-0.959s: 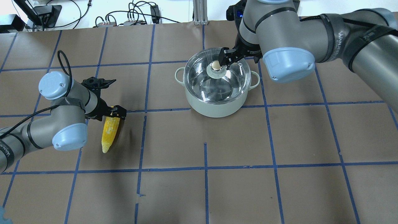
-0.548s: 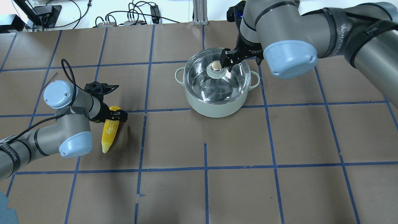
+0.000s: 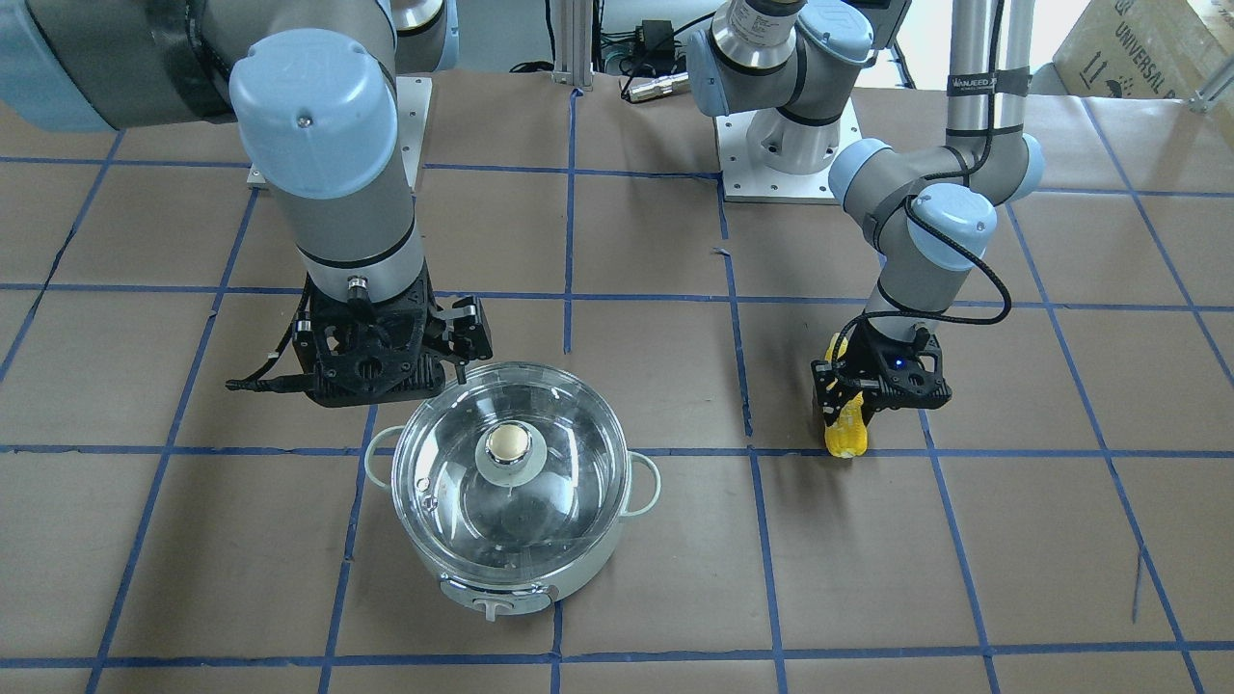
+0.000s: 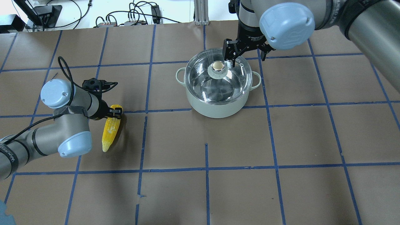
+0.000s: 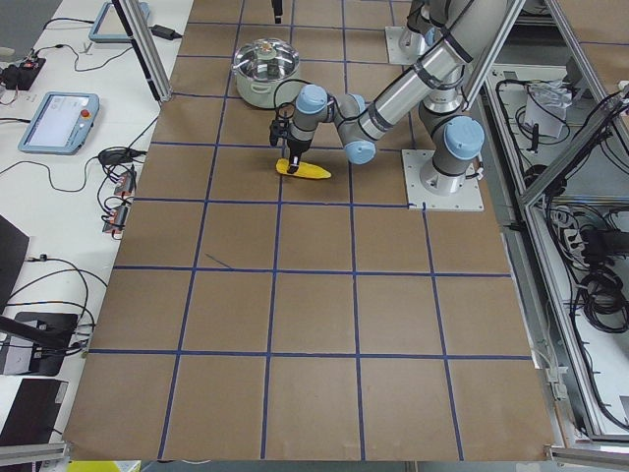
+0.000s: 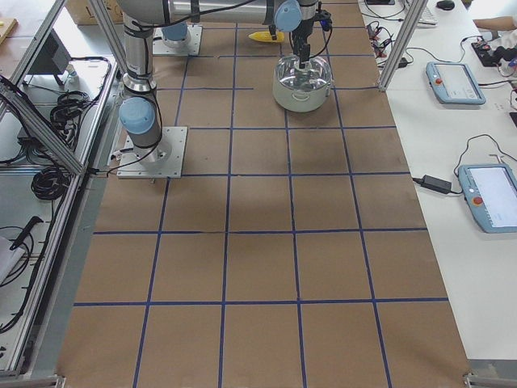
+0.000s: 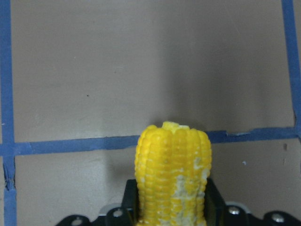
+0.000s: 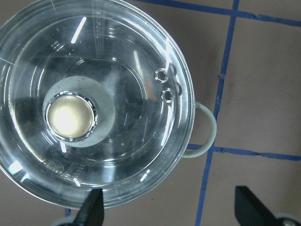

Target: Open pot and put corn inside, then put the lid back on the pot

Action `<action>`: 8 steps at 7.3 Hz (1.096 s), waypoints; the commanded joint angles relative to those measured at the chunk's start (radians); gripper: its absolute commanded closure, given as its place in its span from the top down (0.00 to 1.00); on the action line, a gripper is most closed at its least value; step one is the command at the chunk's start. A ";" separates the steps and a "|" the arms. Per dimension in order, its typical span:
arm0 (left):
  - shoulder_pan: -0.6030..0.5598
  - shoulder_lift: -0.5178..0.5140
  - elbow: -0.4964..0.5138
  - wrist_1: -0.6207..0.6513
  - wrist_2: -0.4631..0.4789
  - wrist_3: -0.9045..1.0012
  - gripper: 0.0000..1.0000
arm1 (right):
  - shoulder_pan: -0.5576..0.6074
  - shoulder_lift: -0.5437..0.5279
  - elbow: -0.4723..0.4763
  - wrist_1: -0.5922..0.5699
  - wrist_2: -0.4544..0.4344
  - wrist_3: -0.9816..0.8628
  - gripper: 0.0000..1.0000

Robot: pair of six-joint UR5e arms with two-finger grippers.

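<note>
Overhead exterior shows the lid (image 4: 203,78) seated on the pot (image 4: 215,107), with the corn (image 4: 111,131) lying on the table (image 4: 281,140) well apart from it. The left wrist view alone shows the left gripper (image 7: 171,202) closing on the corn's thick end. The right wrist view shows the right gripper (image 8: 169,209) with jaws spread wide, off to one side of the knob (image 8: 70,117).

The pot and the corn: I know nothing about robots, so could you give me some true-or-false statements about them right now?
1. The lid sits on the pot. True.
2. The corn is inside the pot. False: it lies on the table, away from the pot.
3. The left gripper straddles the corn's thick end. True.
4. The right gripper clamps the lid's knob. False: it is open, off to one side of the knob.
</note>
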 commanded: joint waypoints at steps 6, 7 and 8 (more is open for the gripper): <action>-0.016 0.261 0.429 -0.831 0.045 -0.014 0.02 | 0.043 0.062 0.022 -0.141 0.025 0.271 0.97; -0.020 0.301 0.475 -0.931 0.042 -0.014 0.02 | 0.065 0.089 0.019 -0.191 0.022 0.271 0.97; -0.028 0.315 0.511 -0.997 0.040 -0.014 0.02 | 0.080 0.099 0.019 -0.202 0.022 0.273 0.97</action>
